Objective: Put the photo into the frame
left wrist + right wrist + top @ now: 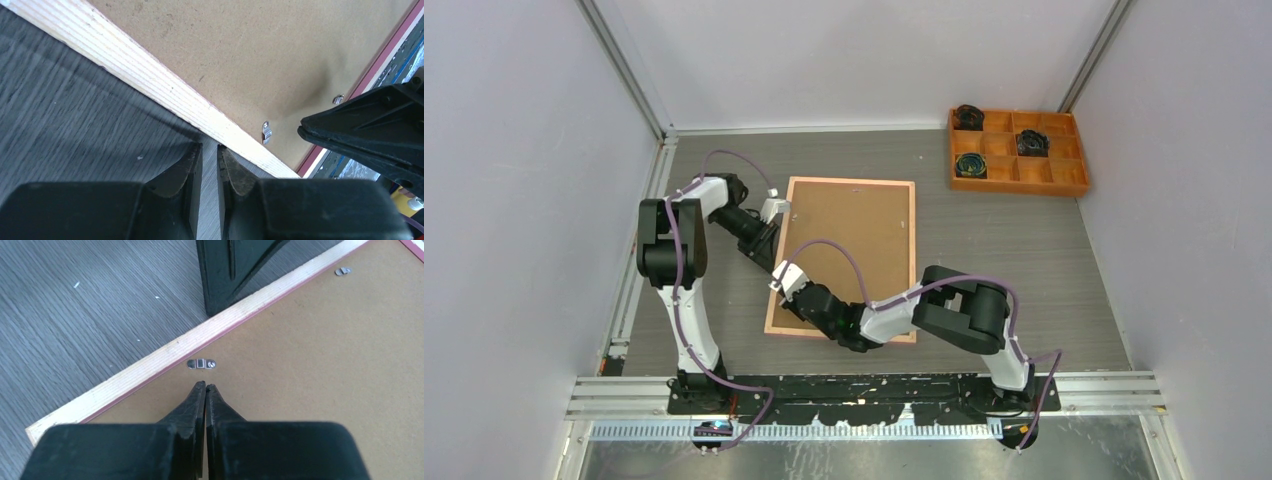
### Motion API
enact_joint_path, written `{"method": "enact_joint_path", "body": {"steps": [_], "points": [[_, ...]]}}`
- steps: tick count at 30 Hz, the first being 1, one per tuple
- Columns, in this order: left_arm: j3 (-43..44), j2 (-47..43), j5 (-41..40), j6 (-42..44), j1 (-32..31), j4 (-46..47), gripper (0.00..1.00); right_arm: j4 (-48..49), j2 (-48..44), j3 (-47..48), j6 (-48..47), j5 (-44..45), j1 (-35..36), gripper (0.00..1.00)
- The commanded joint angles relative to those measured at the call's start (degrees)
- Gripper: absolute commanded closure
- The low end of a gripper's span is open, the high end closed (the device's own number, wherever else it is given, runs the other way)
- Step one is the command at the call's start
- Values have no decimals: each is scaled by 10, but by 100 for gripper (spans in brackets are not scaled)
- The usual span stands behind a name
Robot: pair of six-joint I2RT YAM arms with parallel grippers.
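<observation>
Both pincers were empty, the right pinched shut and the left slightly open: the right pincer [205,386] sat just behind a small silver turn-clip [201,363], seemingly to lock the brown backing board [849,240], while the left pincer [210,148] steadied the pale wooden frame [150,80] ahead.

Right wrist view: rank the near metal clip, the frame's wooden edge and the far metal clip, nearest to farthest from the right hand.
1. Near metal clip: just ahead of the right hand, on the backing board.
2. Wooden edge of the frame: just beyond that clip, to the left.
3. Far metal clip: upper right.
</observation>
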Motion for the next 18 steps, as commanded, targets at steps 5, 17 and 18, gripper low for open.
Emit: {"method": "enact_joint_path", "body": {"steps": [5, 17, 18], "points": [[-8, -13, -5, 5, -4, 15, 81, 12, 0, 29, -3, -26, 5, 96], [-5, -11, -8, 7, -4, 14, 81, 13, 28, 36, -2, -28, 6, 97], [-5, -11, -8, 8, -4, 14, 81, 13, 30, 37, -2, -27, 5, 97]]}}
